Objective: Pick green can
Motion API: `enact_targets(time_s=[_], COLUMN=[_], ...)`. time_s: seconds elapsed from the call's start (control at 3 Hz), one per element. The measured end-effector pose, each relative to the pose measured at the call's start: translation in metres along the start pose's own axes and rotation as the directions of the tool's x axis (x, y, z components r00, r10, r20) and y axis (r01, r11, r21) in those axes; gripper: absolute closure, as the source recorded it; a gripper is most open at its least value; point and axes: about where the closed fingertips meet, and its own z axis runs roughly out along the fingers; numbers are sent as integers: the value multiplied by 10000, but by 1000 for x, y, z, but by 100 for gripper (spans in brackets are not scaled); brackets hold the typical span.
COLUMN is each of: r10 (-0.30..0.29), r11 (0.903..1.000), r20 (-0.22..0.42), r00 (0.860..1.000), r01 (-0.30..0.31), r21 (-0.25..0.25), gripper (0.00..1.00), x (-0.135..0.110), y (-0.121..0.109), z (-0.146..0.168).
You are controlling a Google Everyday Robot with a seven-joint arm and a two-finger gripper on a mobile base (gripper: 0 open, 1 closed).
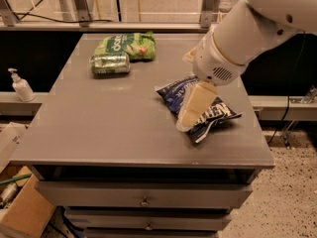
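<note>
The green can (109, 63) lies on its side at the back left of the grey table (99, 128), just in front of a flat green snack bag (126, 45). My gripper (194, 108) hangs from the white arm (247, 29) that reaches in from the upper right. It is over the dark blue chip bag (218, 114) at the table's right side, well to the right of and nearer than the can. Only a cream-coloured finger shows, pointing down and left.
The blue chip bag lies near the table's right edge. A white pump bottle (21, 86) stands on a ledge to the left. Drawers (144, 198) sit below the tabletop. A cardboard box (25, 209) is at lower left. Railings run behind the table.
</note>
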Motion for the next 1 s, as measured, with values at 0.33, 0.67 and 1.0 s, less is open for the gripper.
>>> enact_targets(time_s=[0.33, 0.67, 1.0], r10=[-1, -146, -617], r11=[10000, 9997, 9973], r20=[0, 465, 986], r00=[10000, 9988, 9932], r01=[1, 138, 575], r21=[0, 183, 450], gripper=[0, 0, 0], x=[0, -2, -15], y=[0, -10, -34], z=[0, 8, 30])
